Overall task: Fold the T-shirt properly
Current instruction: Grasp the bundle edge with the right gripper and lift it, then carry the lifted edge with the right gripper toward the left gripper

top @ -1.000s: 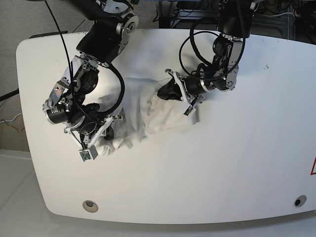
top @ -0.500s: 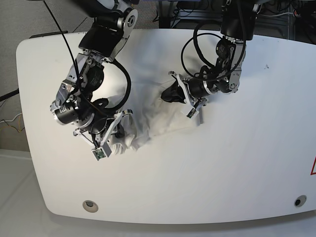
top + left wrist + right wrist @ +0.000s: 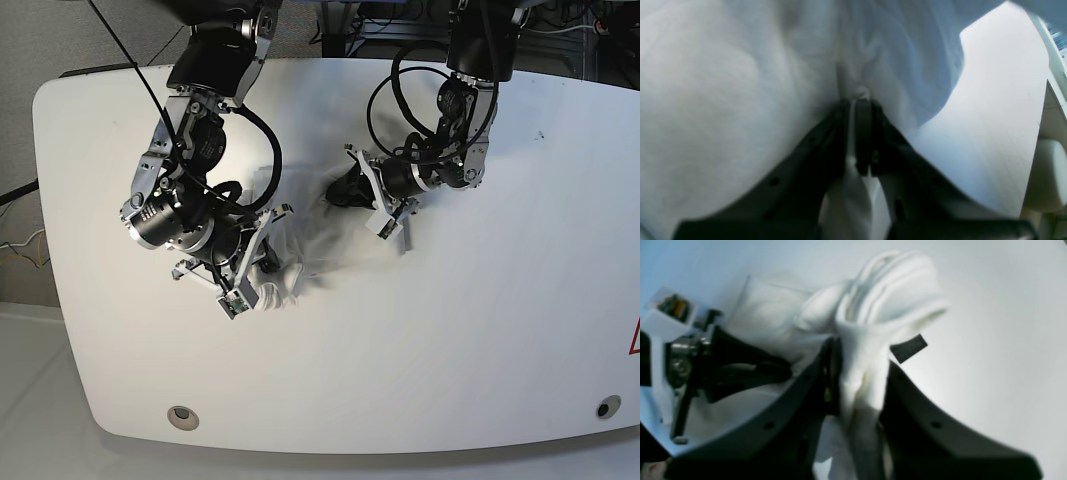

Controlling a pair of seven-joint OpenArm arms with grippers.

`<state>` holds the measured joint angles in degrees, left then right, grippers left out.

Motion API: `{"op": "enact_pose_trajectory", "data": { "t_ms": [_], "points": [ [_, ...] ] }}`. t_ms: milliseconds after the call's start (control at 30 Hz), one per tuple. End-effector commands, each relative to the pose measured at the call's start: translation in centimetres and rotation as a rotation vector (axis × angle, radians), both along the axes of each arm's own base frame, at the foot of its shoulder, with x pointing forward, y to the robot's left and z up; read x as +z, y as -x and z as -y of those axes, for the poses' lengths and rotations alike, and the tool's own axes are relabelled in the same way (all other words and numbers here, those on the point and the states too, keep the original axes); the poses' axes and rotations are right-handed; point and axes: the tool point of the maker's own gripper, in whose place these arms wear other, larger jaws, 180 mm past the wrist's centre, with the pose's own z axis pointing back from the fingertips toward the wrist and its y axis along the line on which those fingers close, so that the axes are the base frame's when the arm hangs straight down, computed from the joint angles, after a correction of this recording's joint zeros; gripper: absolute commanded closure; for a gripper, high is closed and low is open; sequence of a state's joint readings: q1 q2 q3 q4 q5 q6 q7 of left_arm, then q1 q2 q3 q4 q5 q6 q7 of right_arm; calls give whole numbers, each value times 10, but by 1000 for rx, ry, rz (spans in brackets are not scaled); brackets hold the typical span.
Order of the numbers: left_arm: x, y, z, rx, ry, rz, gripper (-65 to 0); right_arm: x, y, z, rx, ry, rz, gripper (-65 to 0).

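1. Across the middle of the base view, a rounded white table (image 3: 480,340) carries a crumpled white cotton T-shirt (image 3: 320,235), bunched between two black robot arms
2. At the centre left of the base view, the right gripper (image 3: 268,272) moves high over the table, with a wad of the shirt at its tip
3. From the right wrist view, the right gripper (image 3: 858,350) has its dark jaws pressed onto a thick fold of the shirt (image 3: 873,306); layered cloth fans out above the jaws, and a small black neck label (image 3: 908,347) sticks out to the right of the fold
4. At the upper centre of the base view, the left gripper (image 3: 345,188) meets the shirt's upper edge
5. From the left wrist view, the left gripper (image 3: 858,100) has its jaws nearly together, pinching a thin ridge of the shirt (image 3: 740,83), which fills most of the frame; bare table (image 3: 1000,116) shows at the right
6. No printed lettering on the shirt can be seen in any view
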<state>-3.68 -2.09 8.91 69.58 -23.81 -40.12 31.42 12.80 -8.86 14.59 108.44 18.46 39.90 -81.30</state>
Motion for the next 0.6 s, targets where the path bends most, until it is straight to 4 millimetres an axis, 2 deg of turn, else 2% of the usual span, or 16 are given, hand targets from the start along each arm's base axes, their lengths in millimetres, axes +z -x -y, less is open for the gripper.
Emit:
{"op": "enact_pose_trajectory", "data": {
  "t_ms": [0, 300, 433, 567],
  "points": [
    [5, -6, 2, -6, -8, 20, -10, 26, -9, -13, 33, -73, 86, 0],
    [5, -6, 2, -5, -9, 18, -10, 27, -2, -24, 68, -130, 87, 0],
    [5, -6, 1, -3, -8, 18, -10, 30, 2, -39, 121, -151, 93, 0],
    [5, -6, 1, -3, -8, 18, -10, 24, 13, -56, 180, -146, 72, 0]
  ]
}}
